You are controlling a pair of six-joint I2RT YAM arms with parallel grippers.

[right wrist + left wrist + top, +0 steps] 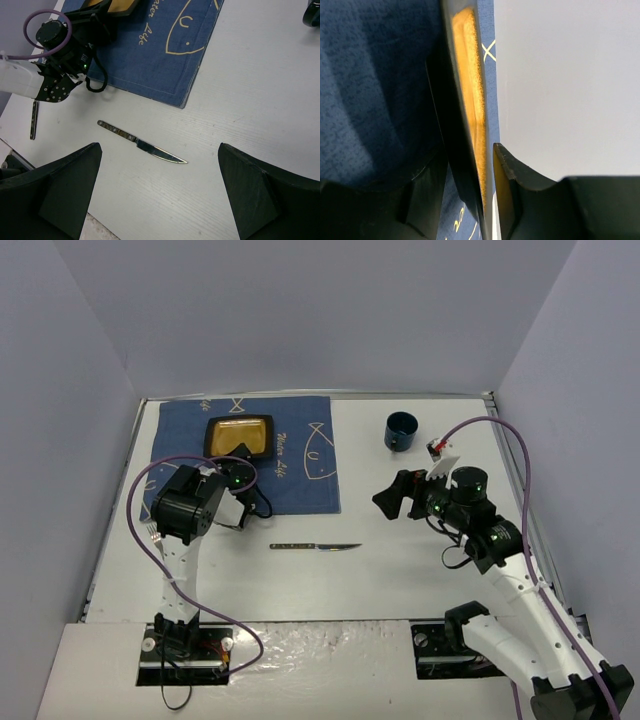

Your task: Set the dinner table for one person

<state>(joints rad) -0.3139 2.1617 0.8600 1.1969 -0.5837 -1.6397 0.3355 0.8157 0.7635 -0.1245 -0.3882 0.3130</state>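
On the white dinner table [420,570] lies a dark blue cloth [300,480] with fish drawings. A black square plate [238,437] with a yellow inside rests on it. My left gripper [238,468] is at the plate's near edge. In the left wrist view the plate's rim [467,75] stands between the jaws of my left gripper [467,155], which is open, with a gap at the right finger. A knife [313,546] lies on the bare table in front of the cloth. My right gripper [385,500] hovers wide open above the bare table to the right of the knife [142,144], holding nothing.
A dark blue cup [401,430] stands at the back right, on the bare table. A thin dark utensil [152,532], probably a fork, lies by the table's left edge beside the left arm [55,50]. Grey walls enclose the table on three sides.
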